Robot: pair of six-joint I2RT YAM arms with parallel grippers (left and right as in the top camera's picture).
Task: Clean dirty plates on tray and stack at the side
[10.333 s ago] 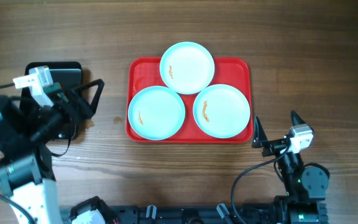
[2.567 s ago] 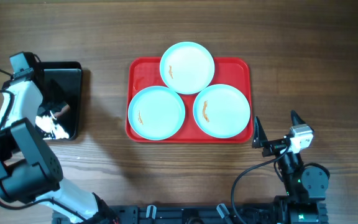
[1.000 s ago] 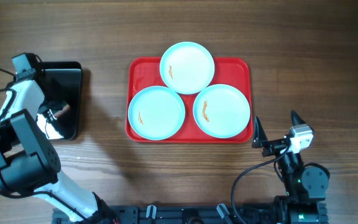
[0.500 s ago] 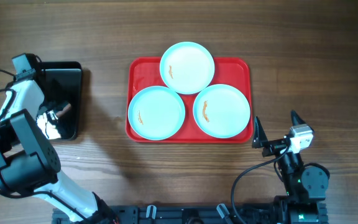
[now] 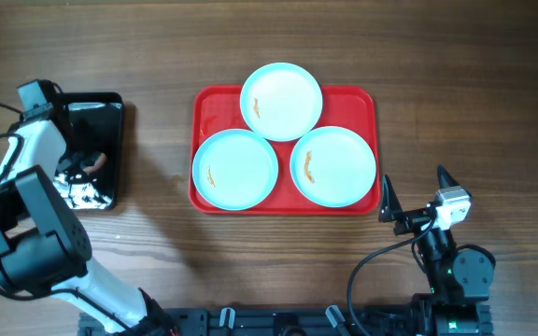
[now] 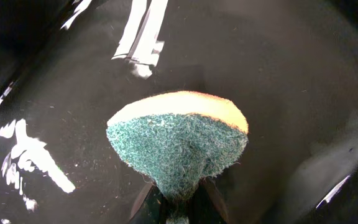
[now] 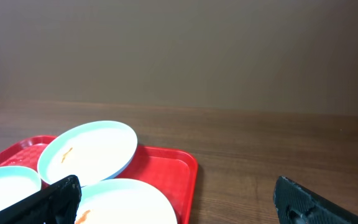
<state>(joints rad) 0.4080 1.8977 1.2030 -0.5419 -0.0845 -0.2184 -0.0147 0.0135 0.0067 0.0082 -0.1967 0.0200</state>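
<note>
Left gripper (image 6: 178, 202) has just clamped onto the sponge (image 6: 179, 143) in the black tray (image 5: 104, 110); right gripper (image 5: 412, 191) idles agape. All three plates (image 5: 281, 101) lie smeared on the red tray (image 5: 211, 107), unstacked.

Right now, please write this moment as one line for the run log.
left gripper: shut on sponge, over black tray | right gripper: open, empty, beside red tray | plates: three on red tray, smeared, unstacked

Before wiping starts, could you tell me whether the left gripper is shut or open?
Shut: the left gripper pinches the sponge, bunching it.
</note>
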